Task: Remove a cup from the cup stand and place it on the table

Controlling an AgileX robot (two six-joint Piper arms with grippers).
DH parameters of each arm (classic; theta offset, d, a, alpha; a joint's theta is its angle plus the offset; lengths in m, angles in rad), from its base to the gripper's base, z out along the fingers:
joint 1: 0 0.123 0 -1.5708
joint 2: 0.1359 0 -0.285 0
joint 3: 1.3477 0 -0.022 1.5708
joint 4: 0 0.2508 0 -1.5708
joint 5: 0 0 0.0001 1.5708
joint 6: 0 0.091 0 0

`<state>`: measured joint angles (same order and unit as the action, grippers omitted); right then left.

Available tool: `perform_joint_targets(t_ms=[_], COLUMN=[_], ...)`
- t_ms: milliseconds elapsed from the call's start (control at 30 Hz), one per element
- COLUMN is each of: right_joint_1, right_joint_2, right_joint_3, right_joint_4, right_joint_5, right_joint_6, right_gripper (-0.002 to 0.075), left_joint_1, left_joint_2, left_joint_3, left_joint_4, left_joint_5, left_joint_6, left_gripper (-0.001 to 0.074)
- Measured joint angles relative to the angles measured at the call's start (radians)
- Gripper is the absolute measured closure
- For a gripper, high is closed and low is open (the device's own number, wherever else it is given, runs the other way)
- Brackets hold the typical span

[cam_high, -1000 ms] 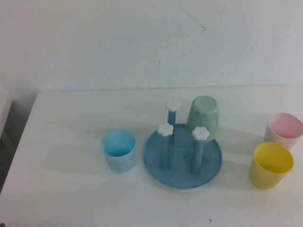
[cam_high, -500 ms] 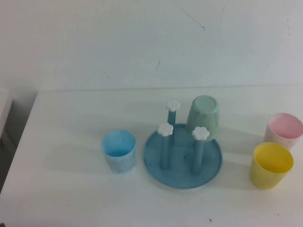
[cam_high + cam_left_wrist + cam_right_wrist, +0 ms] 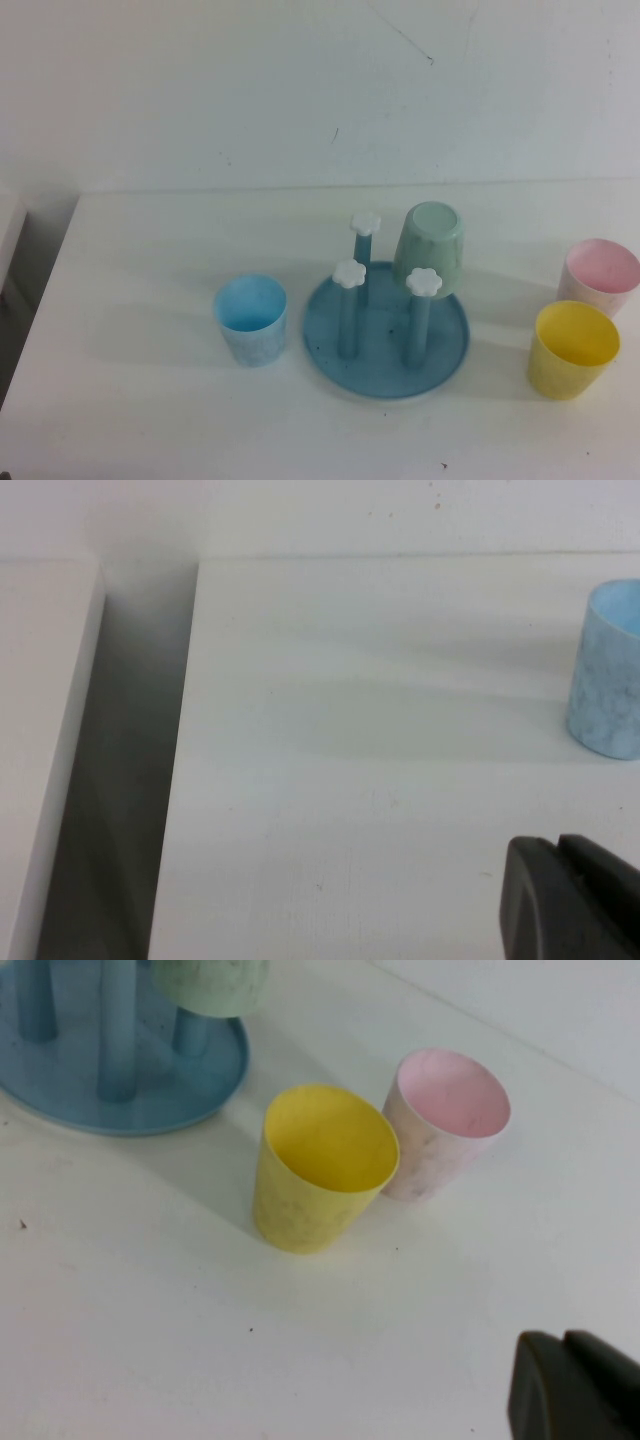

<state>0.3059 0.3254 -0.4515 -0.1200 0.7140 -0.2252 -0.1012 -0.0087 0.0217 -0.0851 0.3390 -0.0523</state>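
Speckled tapered cup (image 3: pixel 250 320) upright on table (image 3: pixel 150 400) (smooth white), both grippers parked: left gripper (image 3: pixel 575 900), right gripper (image 3: pixel 575 1385).

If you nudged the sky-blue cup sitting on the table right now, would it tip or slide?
The cup stands upright, mouth up and apparently empty, on the table, so it is probably light and would slide. A high push might tip it. Both grippers, left and right, sit well clear.

Both arms held back from the work area

Neither arm appears in the high view. The left gripper (image 3: pixel 575 900) shows only as a dark tip above the table's left near part. The right gripper (image 3: pixel 575 1385) shows likewise as a dark tip over the right near part
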Motion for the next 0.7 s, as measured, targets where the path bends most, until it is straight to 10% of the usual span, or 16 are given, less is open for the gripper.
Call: perform_joint_targets(t_ms=[300, 700], right_joint_1=[-0.008, -0.244], right_joint_2=[-0.002, -0.215], right_joint_3=[0.005, 0.31], right_joint_4=[-0.002, 0.002], right_joint_5=[-0.01, -0.313], right_joint_6=[0.0, 0.12], right_gripper=[0.0726, 0.0726], left_joint_1=[0.0, 0.0], left_joint_2=[0.0, 0.0], left_joint_3=[0.0, 0.0], left_joint_4=[0.0, 0.0], left_joint_5=[0.001, 0.001], left_joint_6=[0.0, 0.0], left_gripper=[0.0736, 0.0737])
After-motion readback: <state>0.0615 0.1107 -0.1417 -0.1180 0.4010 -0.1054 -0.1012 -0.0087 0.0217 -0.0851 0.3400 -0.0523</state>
